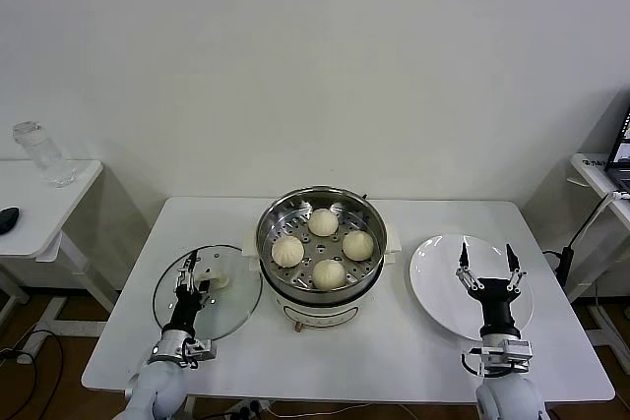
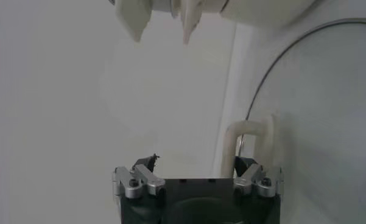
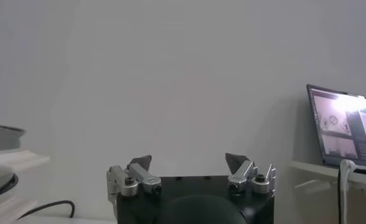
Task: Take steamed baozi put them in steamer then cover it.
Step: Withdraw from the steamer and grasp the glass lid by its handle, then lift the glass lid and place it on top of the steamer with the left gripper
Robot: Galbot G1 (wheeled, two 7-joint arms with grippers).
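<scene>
White table (image 1: 394, 341) bears steamer (image 1: 320, 233), cover (image 1: 231, 302), apparently bare plate (image 1: 438, 282).

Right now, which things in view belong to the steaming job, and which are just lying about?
Job:
- four baozi, already in the steamer
- glass cover on the table, beside the steamer
- left gripper at the cover's handle

Lying about:
- white plate, under the right gripper, fingers open
- jar on the side table
- laptop

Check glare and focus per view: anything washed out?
Head view: even light, sharp; steamer rim shows bright reflections, glass cover faint glare. Left wrist view: cover handle soft, close white shapes blurred. Right wrist view: laptop screen overexposed, background soft.
</scene>
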